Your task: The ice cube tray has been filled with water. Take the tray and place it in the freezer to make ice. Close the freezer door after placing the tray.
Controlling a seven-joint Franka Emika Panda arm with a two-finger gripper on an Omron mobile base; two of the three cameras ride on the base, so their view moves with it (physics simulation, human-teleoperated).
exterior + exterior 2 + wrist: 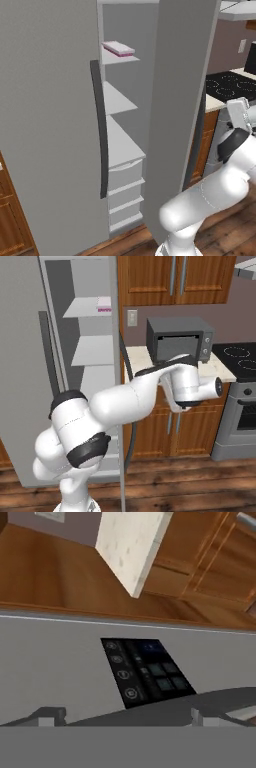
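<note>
The ice cube tray (119, 48), pale with a pink edge, lies flat on the top shelf inside the freezer (45, 125); the right base view shows the tray (104, 304) on that same shelf. The freezer's right door (182, 100) stands swung out, seen edge-on in the right base view (119, 406). My arm reaches round to the outer side of that door. In the hand view my gripper (125, 717) is open with nothing between its fingers. It faces the door's grey outer face, close to the dark curved handle (165, 709) and a black control panel (147, 672).
A dark microwave (177, 338) sits on the pale counter (142, 358) right of the open door, with wooden cabinets (175, 276) above and below. A stove (240, 363) stands further right. The freezer holds bare shelves (117, 100) and drawers (125, 187).
</note>
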